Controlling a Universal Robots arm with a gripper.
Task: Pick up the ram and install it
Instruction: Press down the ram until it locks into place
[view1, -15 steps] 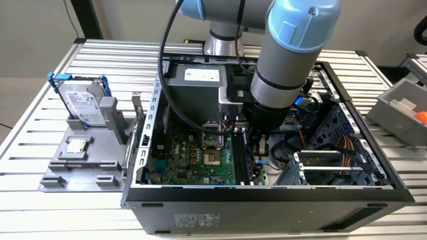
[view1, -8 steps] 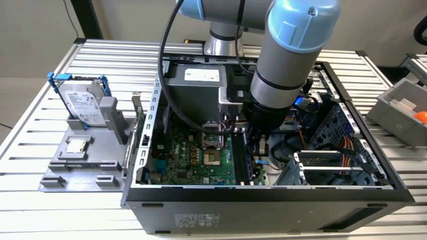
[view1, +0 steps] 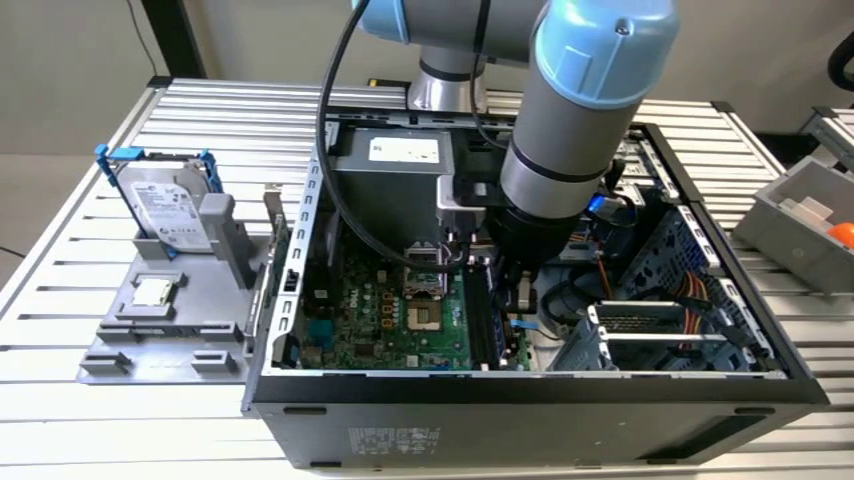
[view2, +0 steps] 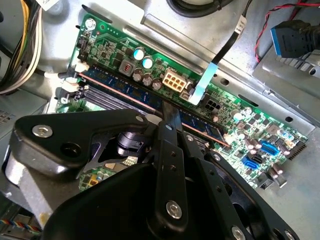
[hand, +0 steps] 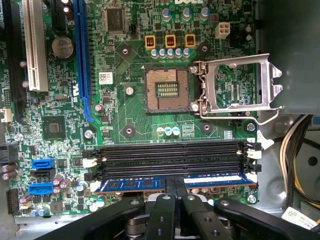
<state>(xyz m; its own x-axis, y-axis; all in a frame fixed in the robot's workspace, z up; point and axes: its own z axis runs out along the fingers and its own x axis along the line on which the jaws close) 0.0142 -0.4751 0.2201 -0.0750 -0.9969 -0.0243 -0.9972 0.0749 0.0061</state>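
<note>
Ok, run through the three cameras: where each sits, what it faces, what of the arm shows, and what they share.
Exterior view: off the arm, above the open computer case, arm reaching in.
First wrist view: on the arm, facing the motherboard; the gripper meets the ram in its slot.
Second wrist view: on the arm, oblique along the ram; gripper fills the foreground.
Both wrist views share ram and gripper.

Exterior view: set high and back, looks down at an angle onto the slatted counter and into the open computer case, arm included. First wrist view: close, faces straight down onto the motherboard, processor socket mid-frame. Second wrist view: close, oblique across the same board's edge. Both wrist views share the memory slots and the black fingers in the foreground.
</note>
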